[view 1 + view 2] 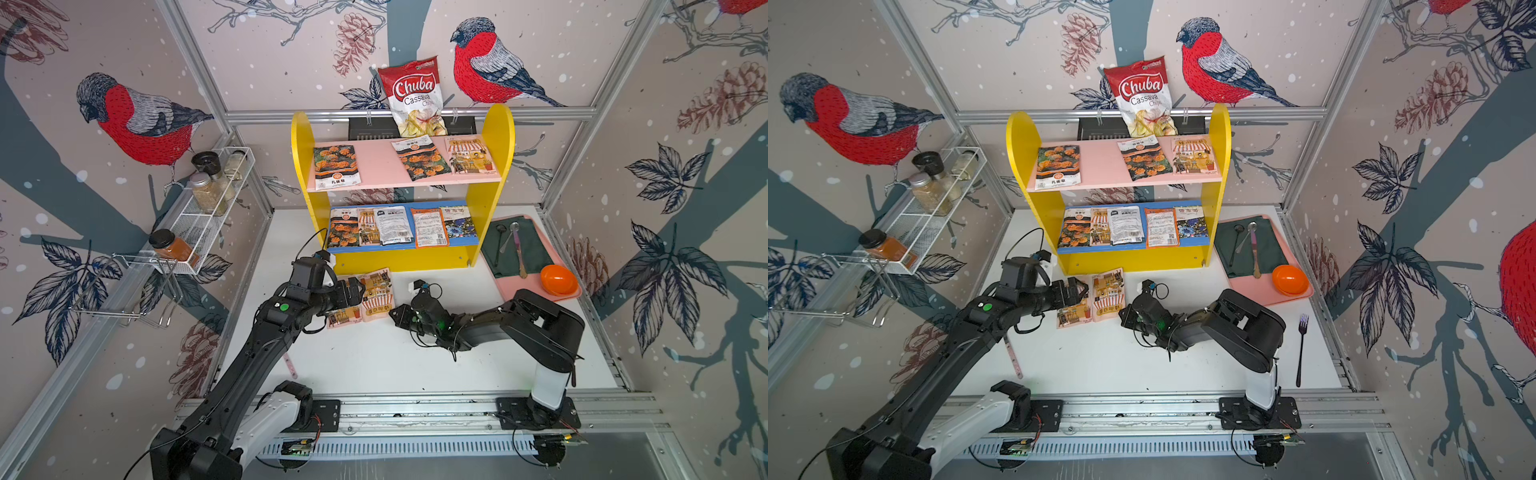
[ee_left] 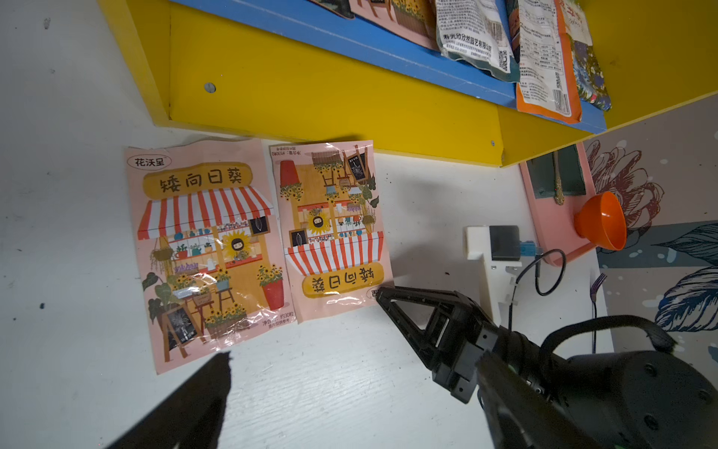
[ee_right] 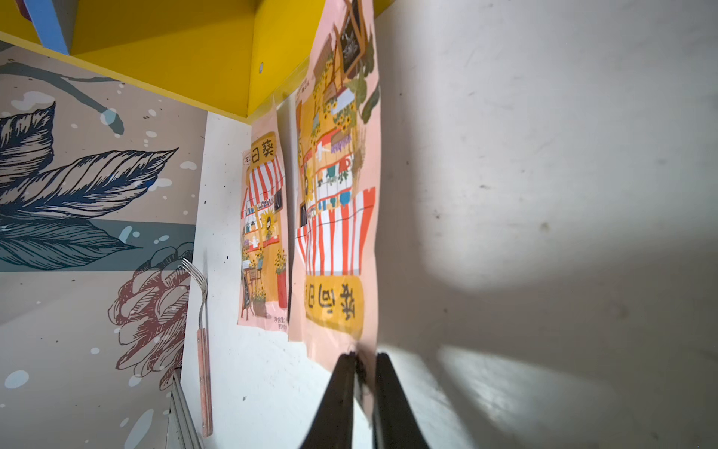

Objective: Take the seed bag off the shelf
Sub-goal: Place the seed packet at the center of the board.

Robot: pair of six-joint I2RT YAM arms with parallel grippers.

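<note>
Pink seed bag (image 2: 334,233), flat, print inverted, seemingly touching yellow shelf (image 2: 311,77)

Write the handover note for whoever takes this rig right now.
Left end effector: open, empty, above the left-hand sunflower packet.
Right end effector: nearly closed, a corner of the right-hand sunflower packet in its narrow gap; grip unclear.
Both packets lie flat on the table before the shelf, already off it.
Three packets lie on the pink board, five on the blue board.
Left to do: free the right end effector, back off; whether more come down is unclear.
</note>
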